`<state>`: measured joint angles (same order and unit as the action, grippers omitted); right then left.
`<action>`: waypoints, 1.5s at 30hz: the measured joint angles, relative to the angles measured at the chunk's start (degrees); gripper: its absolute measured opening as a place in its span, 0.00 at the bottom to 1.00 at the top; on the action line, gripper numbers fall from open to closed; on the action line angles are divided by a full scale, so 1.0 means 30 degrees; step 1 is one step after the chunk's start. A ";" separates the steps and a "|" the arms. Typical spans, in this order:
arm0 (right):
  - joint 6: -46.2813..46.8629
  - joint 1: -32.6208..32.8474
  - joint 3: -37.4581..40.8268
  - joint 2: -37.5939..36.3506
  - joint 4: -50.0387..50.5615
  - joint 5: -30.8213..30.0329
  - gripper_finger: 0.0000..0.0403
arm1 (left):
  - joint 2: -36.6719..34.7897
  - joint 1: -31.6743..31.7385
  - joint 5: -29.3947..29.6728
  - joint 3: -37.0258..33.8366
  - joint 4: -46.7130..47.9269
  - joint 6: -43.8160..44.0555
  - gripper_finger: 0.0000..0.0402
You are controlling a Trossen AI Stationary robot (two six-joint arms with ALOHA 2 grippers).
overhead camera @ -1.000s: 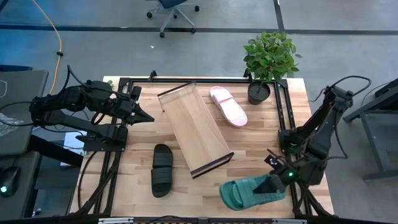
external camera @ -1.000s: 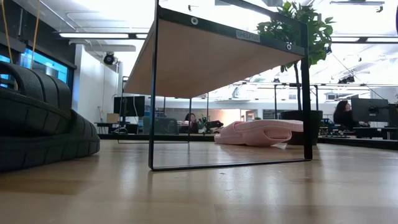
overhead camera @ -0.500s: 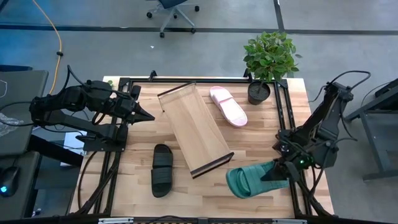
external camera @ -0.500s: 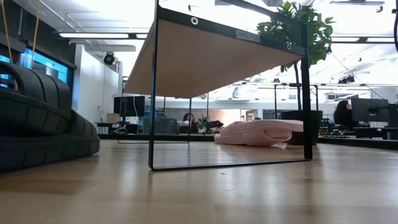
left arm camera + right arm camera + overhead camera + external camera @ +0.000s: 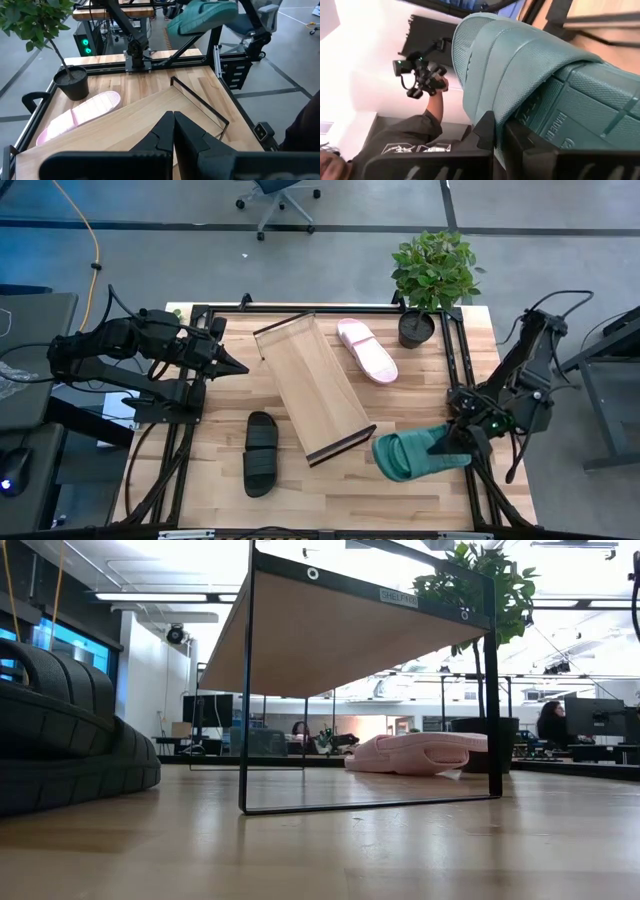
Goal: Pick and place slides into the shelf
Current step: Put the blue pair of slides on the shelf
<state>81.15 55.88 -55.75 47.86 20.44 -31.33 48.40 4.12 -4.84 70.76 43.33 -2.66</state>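
The shelf, a light-wood board with dark end rails, lies slantwise mid-table on those rails. The pink slide lies beyond it, near the plant. The black slide lies on the table to the shelf's near left. The green slide hangs above the table's near right part, with my right gripper shut on it. In the left wrist view the green slide shows high above the table. My left gripper waits shut at the table's left, pointing at the shelf. My right gripper pinches the green slide near its middle, at the strap's edge, between its two fingers. The fingers come about level from the table's right side and lie along the slide. The slide is lifted clear, held roughly strap-up, and reaches out toward the table's left.
A potted plant stands at the far right corner, its pot next to the pink slide. Black frame rails run along the table's edges. A person stands beyond the table in the right wrist view.
My right gripper has risen and gone toward the table's far edge, staying shut on the green slide. The wrist has rolled, and the slide has come up with it, turning a little and ending nearer the shelf's near end.
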 joint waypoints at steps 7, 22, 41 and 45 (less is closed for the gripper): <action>-0.1181 -0.0030 0.0000 -0.1125 0.0322 -0.1583 0.00 | 0.0000 -0.0004 0.0000 0.0000 -0.0249 0.0000 0.00; -0.3883 -0.3898 -0.0007 -0.2400 0.0416 0.0935 0.00 | 0.0007 -0.0006 0.0283 0.0000 -0.0656 -0.0007 0.00; -0.5051 -1.1712 -0.0007 -0.2215 0.1702 0.8463 0.00 | 0.0007 0.0001 0.0495 0.0000 -0.0984 0.0044 0.00; -0.5596 -1.3457 -0.0014 -0.1697 0.1682 1.0452 0.00 | 0.0007 -0.0003 0.0495 0.0000 -0.0984 0.0047 0.00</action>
<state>64.36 15.51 -55.79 42.76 25.49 0.03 48.42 4.11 -3.36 70.76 40.38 -2.51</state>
